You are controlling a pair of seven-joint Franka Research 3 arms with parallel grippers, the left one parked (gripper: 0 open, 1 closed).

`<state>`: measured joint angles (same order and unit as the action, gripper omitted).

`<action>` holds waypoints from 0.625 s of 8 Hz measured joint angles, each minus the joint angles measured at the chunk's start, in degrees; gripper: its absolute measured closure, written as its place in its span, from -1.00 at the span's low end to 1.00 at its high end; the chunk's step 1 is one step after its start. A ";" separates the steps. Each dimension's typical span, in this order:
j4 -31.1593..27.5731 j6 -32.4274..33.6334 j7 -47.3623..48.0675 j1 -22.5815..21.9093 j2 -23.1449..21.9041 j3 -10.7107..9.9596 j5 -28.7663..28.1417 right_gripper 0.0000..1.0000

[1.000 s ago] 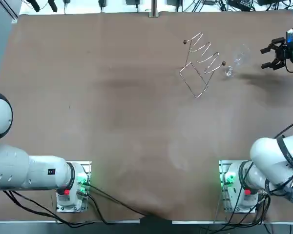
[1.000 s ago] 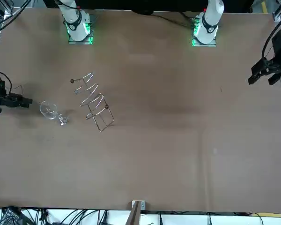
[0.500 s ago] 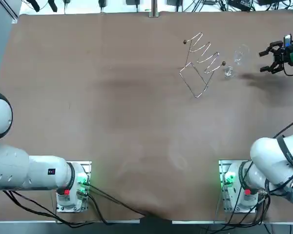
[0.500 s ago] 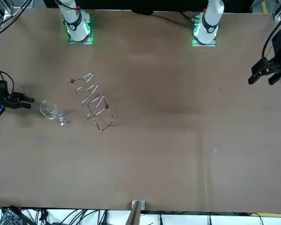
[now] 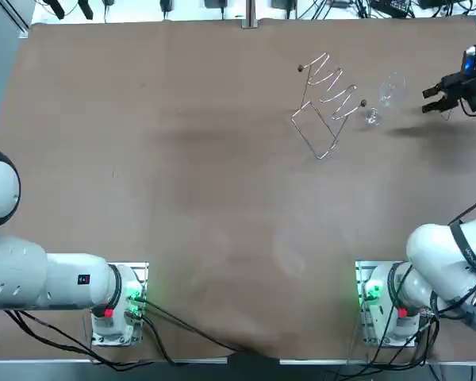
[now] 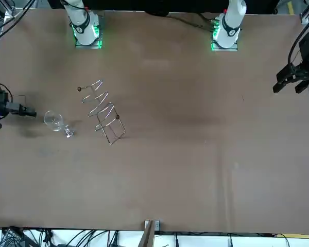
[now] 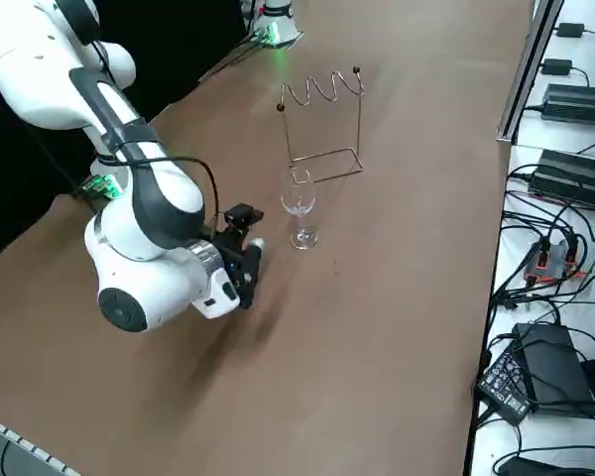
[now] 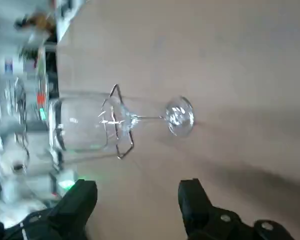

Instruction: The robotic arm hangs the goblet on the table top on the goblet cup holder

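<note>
Goblet, clear stemmed glass, upright on brown table just beside zigzag wire cup holder. Light, slick, fragile: likely best gripped at stem. Right gripper near, jaws spread, empty.

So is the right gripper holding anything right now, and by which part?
Nothing is held. The right gripper is open and apart from the goblet, which stands upright on the table, untouched.
</note>
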<state>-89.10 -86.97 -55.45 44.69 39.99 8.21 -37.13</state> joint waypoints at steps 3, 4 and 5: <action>0.27 -2.51 -26.38 -0.22 -0.07 0.22 0.00 -1.00; 0.25 -4.28 -34.32 -0.33 -0.05 0.36 -0.28 -1.00; 0.23 -5.23 -41.01 -0.48 -0.02 0.66 -0.66 -1.00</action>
<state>-88.87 -92.20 -96.46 44.20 39.97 8.87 -37.79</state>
